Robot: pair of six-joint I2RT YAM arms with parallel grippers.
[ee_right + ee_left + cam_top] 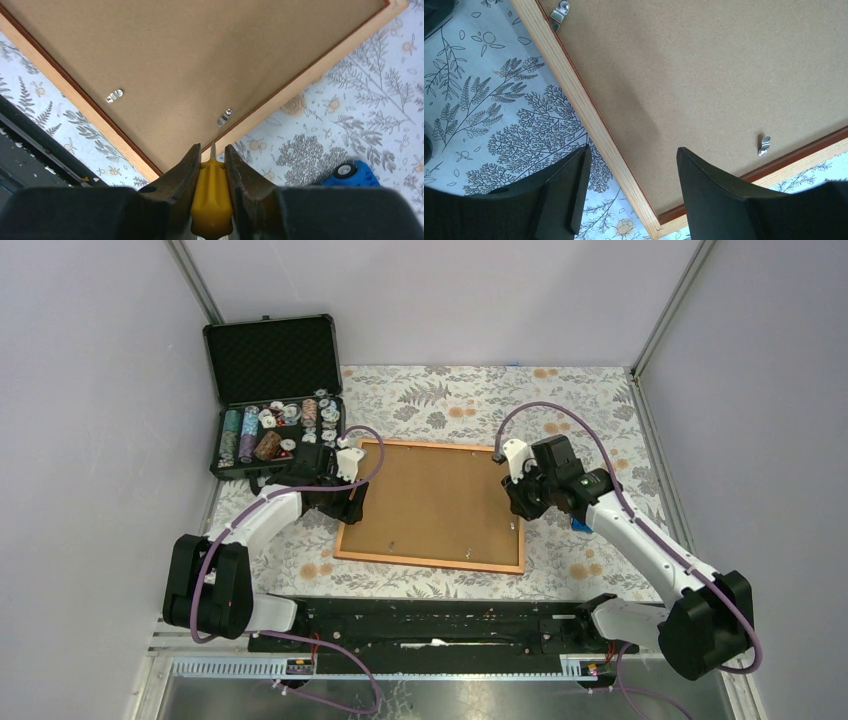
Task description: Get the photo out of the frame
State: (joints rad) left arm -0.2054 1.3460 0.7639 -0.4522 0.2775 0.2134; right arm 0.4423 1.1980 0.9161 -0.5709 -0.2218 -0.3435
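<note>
Orange-red wood rims the large rectangular picture frame point(435, 502), which in the top view lies face down on the flowered tablecloth point(570, 405), matt brown fibreboard back upward. The photo is not visible (presumably it sits under that board). The left gripper point(345, 483) hangs at the frame's left edge and the right gripper point(520, 502) at its right edge. A black foam-lined case point(272, 360) stands beyond the frame's far left corner.

From the left wrist, the jaws stand wide, straddling the frame's pale raw-wood edge. A small shiny metal clip point(764, 145) lies on the board nearby.

From the right wrist, the jaws pinch a yellow-handled screwdriver point(212, 200), its thin blade aimed at a bright turn clip point(224, 117) by the frame's edge. The step looks like swinging clips aside, so the blade should catch the tab low and push sideways, never gouging the soft board. A blue toy car point(350, 175) sits beside the frame.
</note>
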